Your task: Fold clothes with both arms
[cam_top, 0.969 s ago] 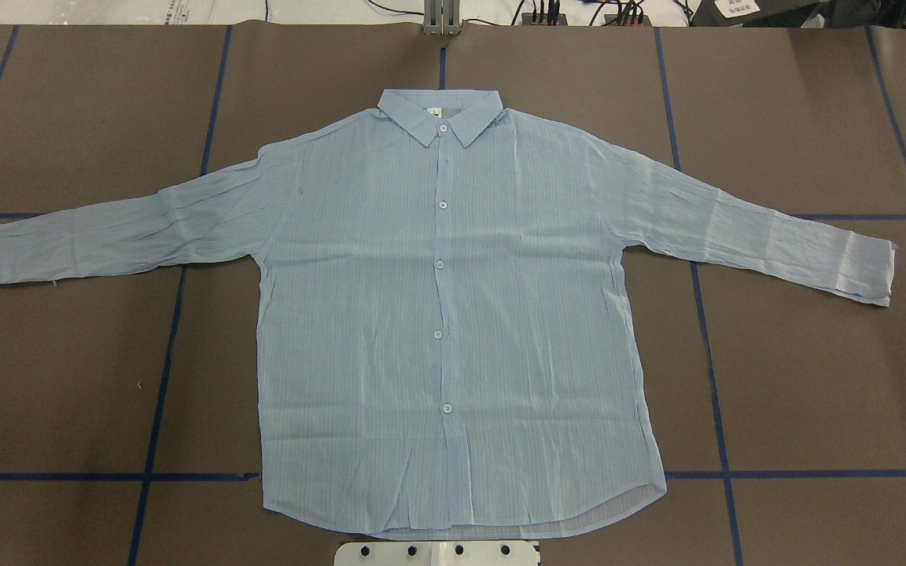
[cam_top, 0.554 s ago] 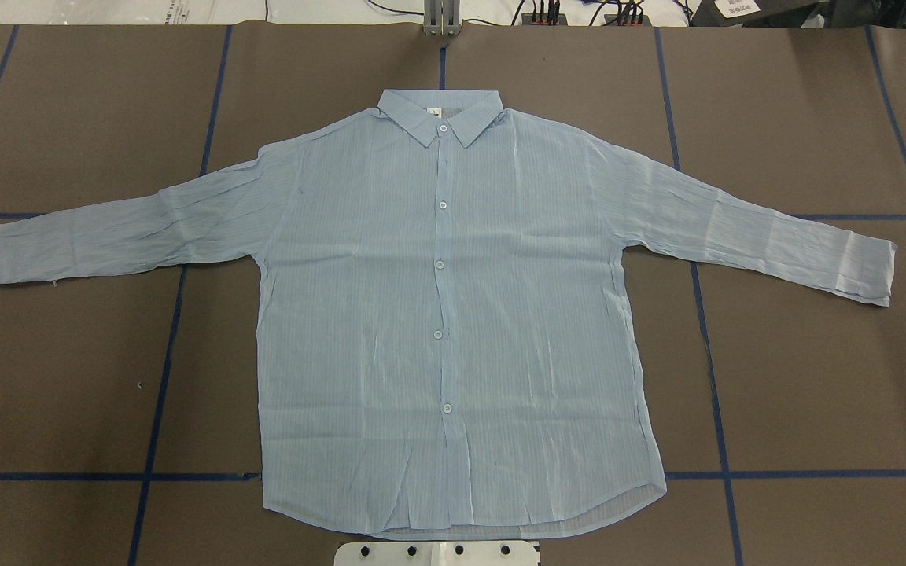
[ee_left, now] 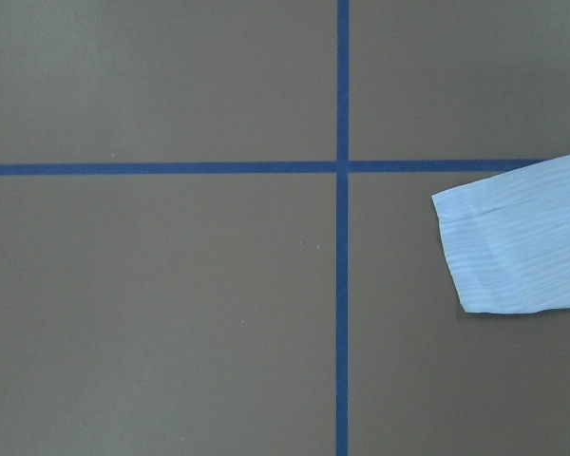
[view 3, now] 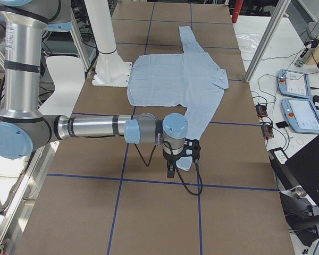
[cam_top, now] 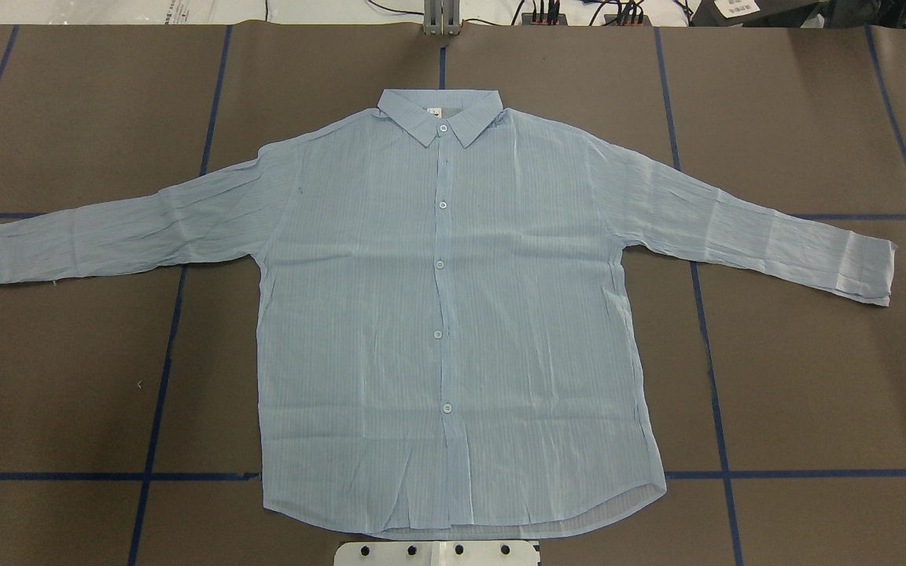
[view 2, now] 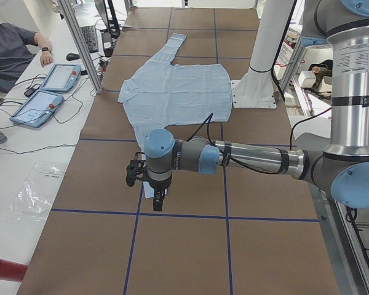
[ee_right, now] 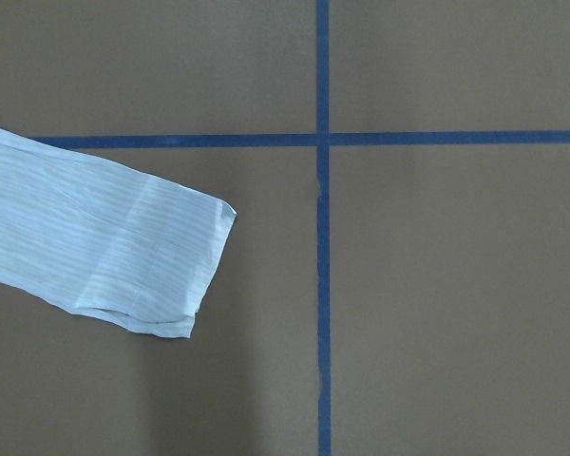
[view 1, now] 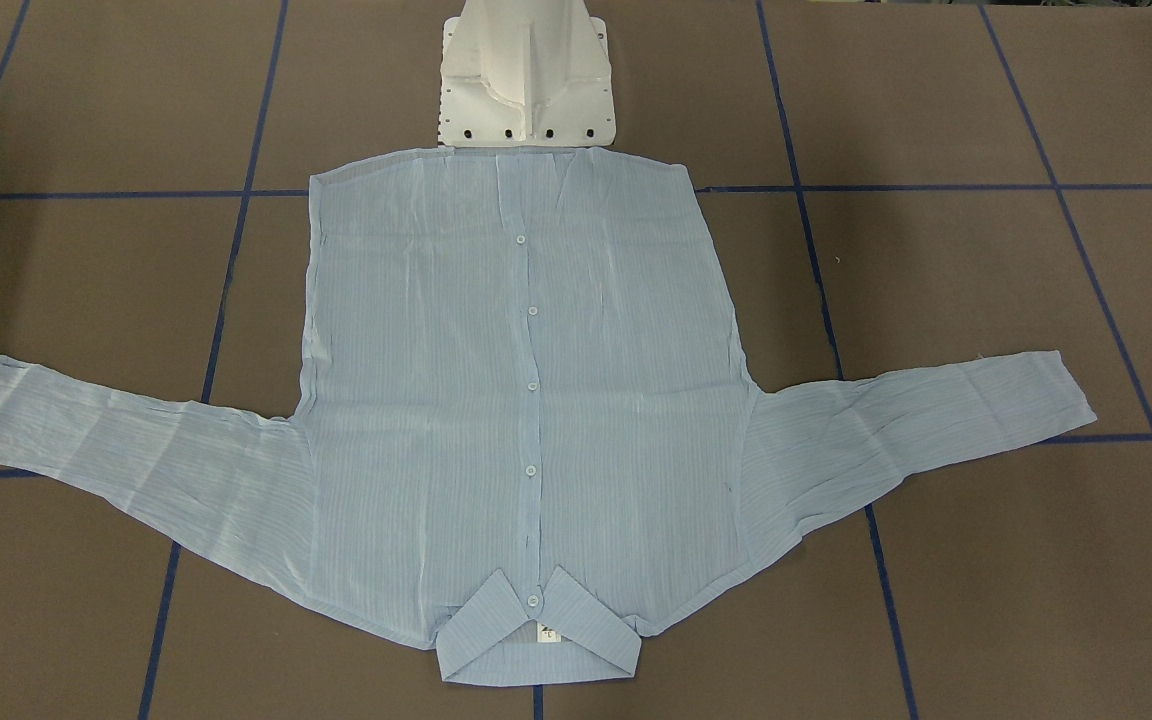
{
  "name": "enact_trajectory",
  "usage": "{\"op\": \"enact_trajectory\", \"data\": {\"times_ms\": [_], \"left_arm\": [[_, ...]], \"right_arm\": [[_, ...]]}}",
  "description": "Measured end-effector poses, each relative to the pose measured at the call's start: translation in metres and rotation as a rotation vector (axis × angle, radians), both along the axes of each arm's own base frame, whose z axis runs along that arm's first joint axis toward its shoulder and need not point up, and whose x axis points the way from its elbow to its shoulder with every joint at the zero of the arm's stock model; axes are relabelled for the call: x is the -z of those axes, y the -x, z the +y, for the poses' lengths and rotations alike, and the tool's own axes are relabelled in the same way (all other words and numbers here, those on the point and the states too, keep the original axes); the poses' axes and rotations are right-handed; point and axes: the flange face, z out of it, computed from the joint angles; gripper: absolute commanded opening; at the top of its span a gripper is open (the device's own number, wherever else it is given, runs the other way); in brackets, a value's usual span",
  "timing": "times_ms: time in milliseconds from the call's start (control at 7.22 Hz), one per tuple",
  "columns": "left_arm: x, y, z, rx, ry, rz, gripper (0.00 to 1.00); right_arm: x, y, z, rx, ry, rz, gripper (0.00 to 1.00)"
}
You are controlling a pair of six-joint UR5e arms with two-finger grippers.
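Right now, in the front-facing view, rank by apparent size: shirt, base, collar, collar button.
1. shirt
2. base and collar: look alike, so unranked; the base is cropped at the top edge
3. collar button

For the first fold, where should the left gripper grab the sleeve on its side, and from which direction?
Probably the cuff, pinched from straight above at its outer end. The shirt lies flat with that sleeve spread, so the cuff's free edge is easiest to lift, and the left gripper hangs near it.
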Motion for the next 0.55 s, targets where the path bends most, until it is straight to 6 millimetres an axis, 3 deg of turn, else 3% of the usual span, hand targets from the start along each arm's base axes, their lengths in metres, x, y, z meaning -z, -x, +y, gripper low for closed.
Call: {"op": "enact_trajectory", "data": {"times_ms": [277, 554], "left_arm": [[0.010, -0.003, -0.006, -0.007, -0.071, 0.038, 1.00], [0.017, -0.005, -0.012, -0.014, -0.100, 0.058, 1.00]], "right_arm": [[0.001, 0.013, -0.010, 0.021, -0.056, -0.053, 1.00], [0.003, 0.051, -0.031, 0.057, -0.116, -0.081, 1.00]]}}
